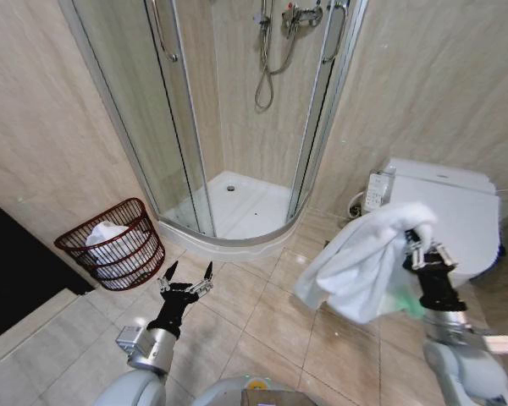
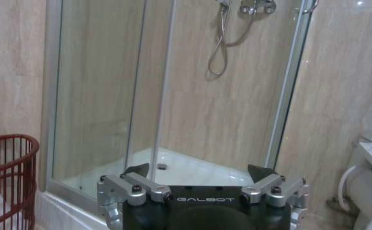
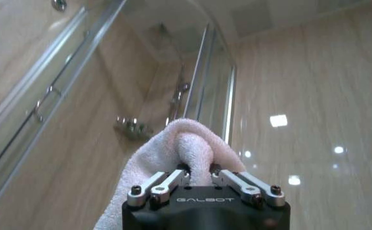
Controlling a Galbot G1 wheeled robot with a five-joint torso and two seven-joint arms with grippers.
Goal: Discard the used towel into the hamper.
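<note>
Bare tiled floor lies open between the robot and the hamper, which stands against the wall just beside the shower enclosure. The toilet crowds the right side. The right hand pinches a white crumpled towel, held aloft and drooping. The left hand hovers near the hamper, fingers spread wide, holding nothing.
</note>
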